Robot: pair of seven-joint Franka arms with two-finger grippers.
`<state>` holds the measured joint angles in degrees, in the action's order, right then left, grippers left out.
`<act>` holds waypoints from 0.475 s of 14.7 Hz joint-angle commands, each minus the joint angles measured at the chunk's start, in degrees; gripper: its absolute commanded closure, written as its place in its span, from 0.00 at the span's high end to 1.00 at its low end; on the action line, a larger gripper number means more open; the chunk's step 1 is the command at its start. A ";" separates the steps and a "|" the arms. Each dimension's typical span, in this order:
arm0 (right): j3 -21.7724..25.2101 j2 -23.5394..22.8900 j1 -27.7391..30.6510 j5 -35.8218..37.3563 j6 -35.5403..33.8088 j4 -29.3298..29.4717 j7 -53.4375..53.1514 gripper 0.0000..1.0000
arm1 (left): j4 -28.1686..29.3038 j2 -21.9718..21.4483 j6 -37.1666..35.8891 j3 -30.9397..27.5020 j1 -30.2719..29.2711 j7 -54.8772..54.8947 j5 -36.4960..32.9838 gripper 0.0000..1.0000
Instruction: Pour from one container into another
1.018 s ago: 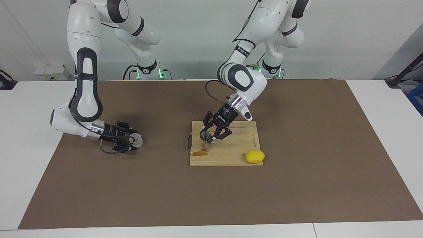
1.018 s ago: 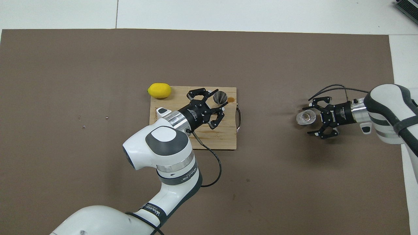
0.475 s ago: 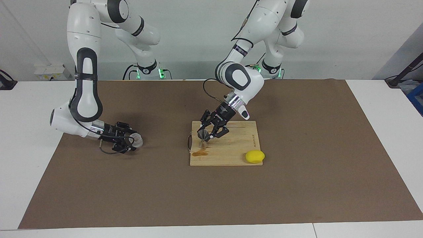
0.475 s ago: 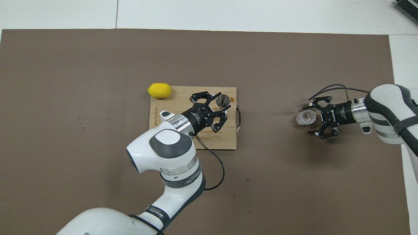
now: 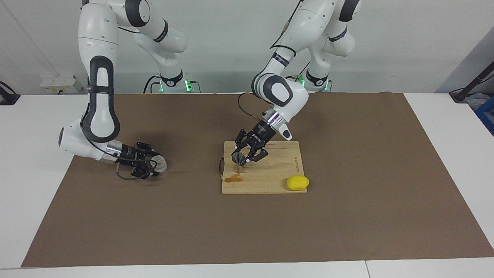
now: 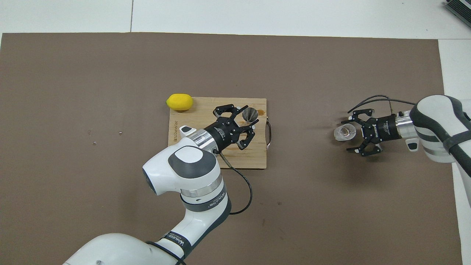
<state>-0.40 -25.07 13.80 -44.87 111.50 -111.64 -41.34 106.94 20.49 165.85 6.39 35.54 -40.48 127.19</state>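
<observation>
Since a second ago the left arm's wrist has pulled in a touch. Its jaws are clamped narrow on the small silvery steel hourglass jigger, which has shifted slightly with them. The right arm hasn't moved.

The jigger sits centre frame on the pale wooden cutting board, long axis near upright, rim up. The short clear glass tumbler is well apart from it, mid-height toward the right arm's end and low over the brown mat on the tabletop. The right jaws are wide around it and have yet to close on it.

Your pour turns on carrying the tumbler across to above that rim. In the way:
- The board's metal handle lies between the two.
- A brown stain is just beside the jigger's foot.
- The yellow lemon, at the board's corner, is clear of the path.
</observation>
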 commanded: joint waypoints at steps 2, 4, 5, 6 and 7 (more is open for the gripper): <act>-0.22 1.78 -0.09 -1.71 1.71 -2.61 -0.33 0.99 | 0.11 -0.10 0.79 -0.59 0.58 1.37 1.48 0.36; -0.31 1.78 -1.13 -1.71 1.71 -2.62 -0.24 0.99 | 0.20 -0.10 0.97 -0.50 0.41 1.37 1.57 0.68; -0.31 1.78 -1.14 -1.71 1.71 -2.62 -0.24 0.99 | 0.20 -0.10 0.97 -0.50 0.49 1.37 1.57 0.68; -0.31 1.78 -1.23 -1.71 1.71 -2.62 -0.24 0.99 | 0.20 -0.10 0.88 -0.50 0.50 1.37 1.57 0.70; -0.31 1.78 -1.14 -1.71 1.71 -2.62 -0.24 0.99 | 0.20 -0.10 0.88 -0.50 0.50 1.37 1.48 0.73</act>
<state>-0.46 -25.07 12.71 -44.88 111.54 -112.25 -41.36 106.94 20.49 165.93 6.30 35.54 -40.44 127.22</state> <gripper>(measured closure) 0.004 0.308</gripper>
